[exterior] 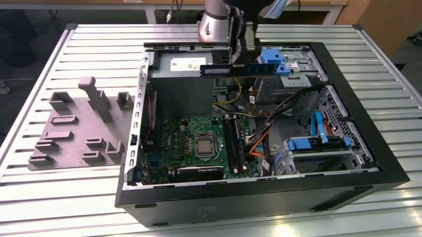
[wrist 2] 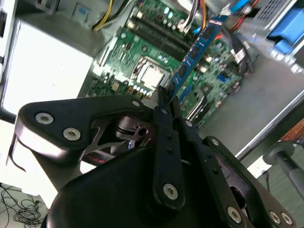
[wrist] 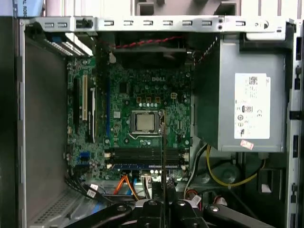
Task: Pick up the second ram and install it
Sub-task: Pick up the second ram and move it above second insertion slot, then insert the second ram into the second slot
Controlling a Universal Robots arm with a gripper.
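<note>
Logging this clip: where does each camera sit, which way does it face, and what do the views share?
Exterior view: off the arm, high above the slatted table, looking down into the open computer case; the arm and gripper hang over its far side.
First wrist view: on the wrist, looking squarely onto the motherboard; gripper links in the foreground.
Second wrist view: behind the gripper, looking obliquely along it at the motherboard.
Shared: all three show the second ram clamped in the gripper above the case.
</note>
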